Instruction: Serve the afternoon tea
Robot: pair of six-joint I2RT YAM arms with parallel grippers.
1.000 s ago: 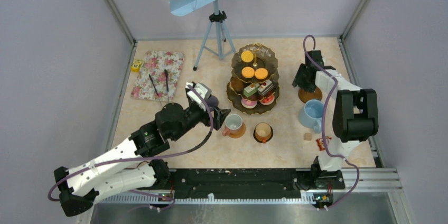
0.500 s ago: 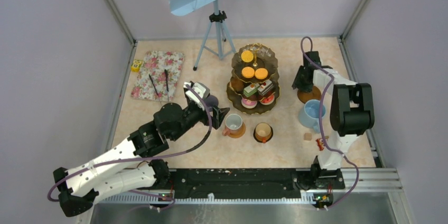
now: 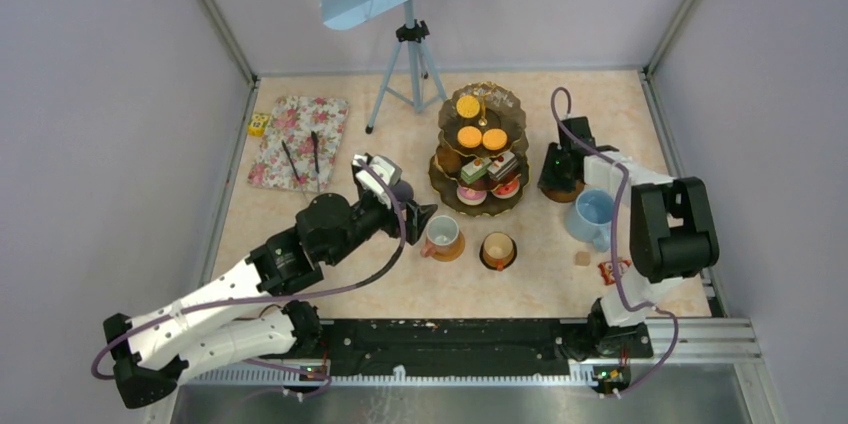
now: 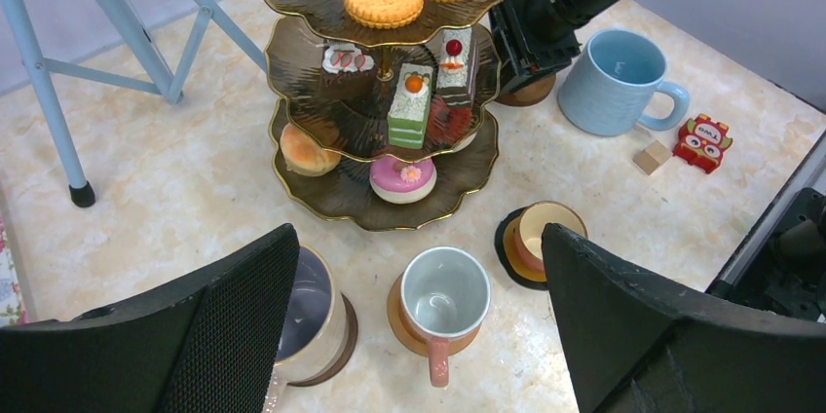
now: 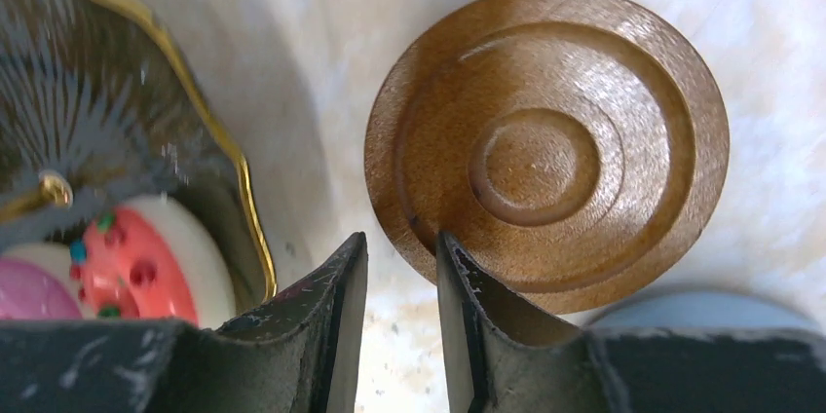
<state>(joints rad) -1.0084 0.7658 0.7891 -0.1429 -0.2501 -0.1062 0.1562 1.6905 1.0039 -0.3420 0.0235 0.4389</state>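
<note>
The dark three-tier stand (image 3: 480,149) holds orange tarts and small cakes. My right gripper (image 5: 399,243) is low between the stand's bottom rim (image 5: 209,131) and a bare brown coaster (image 5: 555,140). Its jaws stand narrowly apart over bare table, and one fingertip (image 5: 453,257) overlaps the coaster's edge. The light blue mug (image 3: 592,214) stands just right of it. My left gripper (image 4: 419,316) hangs wide open above a white mug (image 4: 443,296) with a pink handle on its coaster. The lilac-white mug (image 4: 302,316) is by the left finger and a smaller mug (image 4: 541,233) by the right one.
A tripod (image 3: 405,74) with a blue board stands behind the stand. The floral mat (image 3: 300,139) with black tongs (image 3: 300,159) lies at the back left, with a yellow toy (image 3: 259,124) beside it. A small block (image 3: 582,258) and a red toy (image 3: 610,269) lie near the blue mug.
My right gripper has moved left toward the stand and lower over the coaster's edge, with its jaws narrowing. The left arm has not moved.
</note>
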